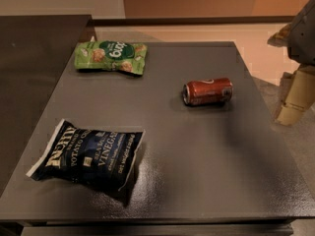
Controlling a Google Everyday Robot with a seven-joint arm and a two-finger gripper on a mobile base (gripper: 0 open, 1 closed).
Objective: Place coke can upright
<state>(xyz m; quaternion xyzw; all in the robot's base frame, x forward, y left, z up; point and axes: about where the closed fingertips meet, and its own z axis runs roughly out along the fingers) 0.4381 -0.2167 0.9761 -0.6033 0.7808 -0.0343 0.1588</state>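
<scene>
End effector (296,90) at right edge, off the table (206,176), grip unreadable; coke can (207,91) lies on its side leftward, long axis pointing toward it.

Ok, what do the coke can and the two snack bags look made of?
The coke can, lying on its side, looks like thin metal: glossy red wall, silvery end rim. The dark chip bag and green bag look like crinkled plastic film with a soft sheen; lining unclear. The tool sits beyond the right edge of the table.
</scene>
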